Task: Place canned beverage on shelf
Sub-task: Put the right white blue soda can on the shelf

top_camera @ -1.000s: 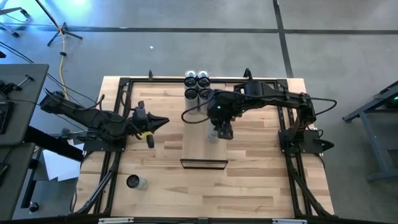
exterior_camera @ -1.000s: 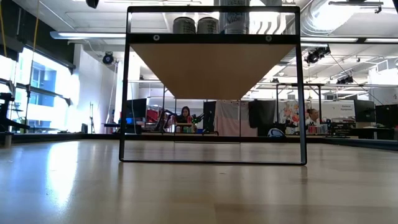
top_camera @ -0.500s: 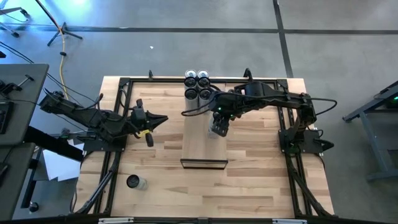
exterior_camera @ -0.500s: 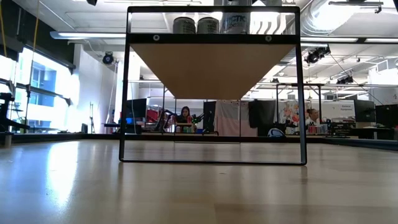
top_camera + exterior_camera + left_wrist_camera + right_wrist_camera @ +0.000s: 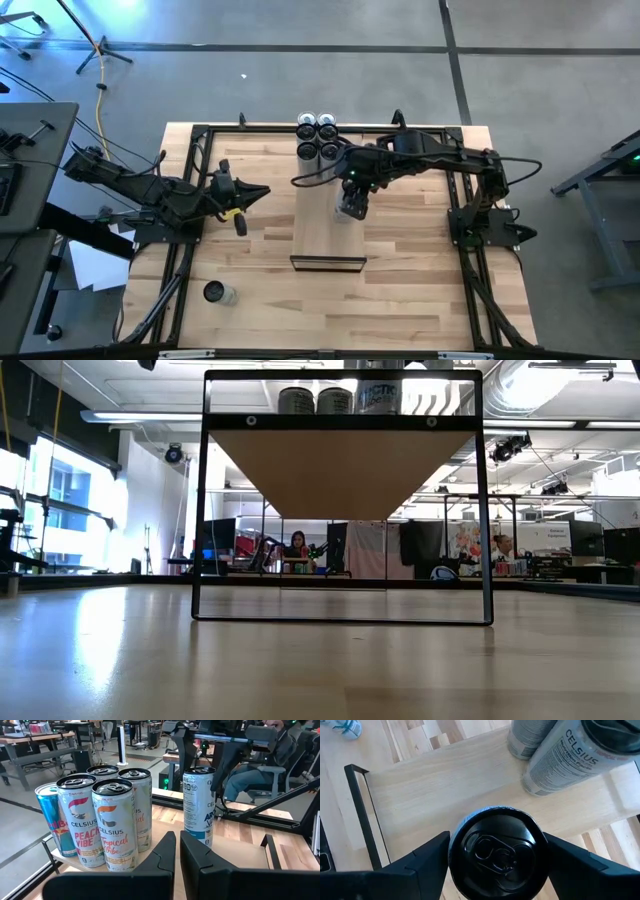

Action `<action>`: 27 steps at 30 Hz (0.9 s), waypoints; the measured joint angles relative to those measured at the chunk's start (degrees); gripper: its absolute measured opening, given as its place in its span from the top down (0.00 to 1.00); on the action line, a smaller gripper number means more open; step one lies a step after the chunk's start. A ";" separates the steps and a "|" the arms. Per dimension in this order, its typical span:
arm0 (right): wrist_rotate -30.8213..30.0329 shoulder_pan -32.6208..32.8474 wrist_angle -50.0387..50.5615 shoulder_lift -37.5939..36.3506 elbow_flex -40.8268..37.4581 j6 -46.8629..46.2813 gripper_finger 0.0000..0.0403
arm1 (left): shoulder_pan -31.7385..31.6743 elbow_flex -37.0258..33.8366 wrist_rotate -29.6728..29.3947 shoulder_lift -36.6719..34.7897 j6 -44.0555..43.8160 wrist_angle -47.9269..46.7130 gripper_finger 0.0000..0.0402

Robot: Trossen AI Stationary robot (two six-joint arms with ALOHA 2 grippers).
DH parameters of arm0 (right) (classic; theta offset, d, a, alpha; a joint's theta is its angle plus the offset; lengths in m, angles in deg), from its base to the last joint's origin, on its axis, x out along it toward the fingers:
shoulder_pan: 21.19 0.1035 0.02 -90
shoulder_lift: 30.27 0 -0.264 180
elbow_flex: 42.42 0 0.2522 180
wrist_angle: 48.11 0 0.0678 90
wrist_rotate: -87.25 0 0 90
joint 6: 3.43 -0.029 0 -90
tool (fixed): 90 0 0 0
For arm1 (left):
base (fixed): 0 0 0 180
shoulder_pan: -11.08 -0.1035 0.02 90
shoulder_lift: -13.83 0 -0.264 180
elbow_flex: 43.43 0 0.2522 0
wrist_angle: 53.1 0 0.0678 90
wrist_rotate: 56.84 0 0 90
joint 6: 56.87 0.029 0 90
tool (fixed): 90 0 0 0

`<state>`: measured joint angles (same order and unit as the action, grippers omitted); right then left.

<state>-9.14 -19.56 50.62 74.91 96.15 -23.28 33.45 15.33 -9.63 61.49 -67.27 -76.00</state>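
Right gripper [image 5: 495, 851] reaches down over the shelf [image 5: 320, 225], fingers straddling an upright can [image 5: 495, 852]; grasp unclear.

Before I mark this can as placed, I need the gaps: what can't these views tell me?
- Whether the can rests on the shelf: right wrist view looks down on its lid, which hides the base.
- Whether the right gripper touches it: too small in the high view.
- Low view: the shelf's frame cuts off the can's bottom.
- The can on the table: label too small.
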 joint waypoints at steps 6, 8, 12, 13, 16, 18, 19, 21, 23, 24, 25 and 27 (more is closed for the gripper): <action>0.61 0.00 -0.72 0.07 -0.02 0.83 0.30 | 0.00 0.00 0.01 0.00 -0.02 0.00 1.00; 0.63 0.00 -0.74 0.07 -0.02 0.48 0.30 | 0.00 0.00 0.01 0.00 -0.04 0.02 1.00; 0.83 0.00 -0.74 0.09 -0.04 0.39 0.30 | 0.00 0.00 0.27 0.00 -0.07 0.01 1.00; 0.85 0.02 -0.74 0.10 -0.04 0.39 0.30 | 0.00 0.00 0.27 0.00 -0.07 0.00 1.00; 0.82 0.02 -0.83 0.11 -0.07 0.59 0.30 | 0.00 0.00 0.29 0.00 -0.11 -0.01 1.00; 0.85 0.02 -0.92 0.13 -0.07 0.13 0.30 | 0.00 0.02 0.31 0.00 -0.22 0.02 1.00; 0.87 0.02 -0.81 0.13 -0.07 -0.30 0.30 | 0.00 0.02 0.31 0.00 -0.20 0.00 1.00; 0.84 0.02 -0.83 0.13 -0.07 -0.68 0.30 | 0.00 0.02 0.32 0.00 -0.25 0.02 1.00; 0.85 0.00 -1.14 0.13 -0.07 -0.84 0.30 | 0.00 0.02 0.36 0.00 -1.05 0.02 1.00; 0.89 0.00 -1.28 0.15 -0.07 -0.88 0.30 | 0.00 0.02 0.38 0.00 -1.51 0.02 1.00; 0.87 0.02 -1.44 0.15 -0.07 -0.80 0.30 | 0.00 0.02 0.42 0.00 -1.55 0.02 1.00; 0.89 0.02 -1.96 0.15 -0.07 -0.74 0.30 | 0.00 0.02 0.42 0.00 -1.52 0.01 1.00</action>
<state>-8.25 -19.54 48.66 75.07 96.09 -24.03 33.45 15.35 -9.21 61.49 -68.79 -75.99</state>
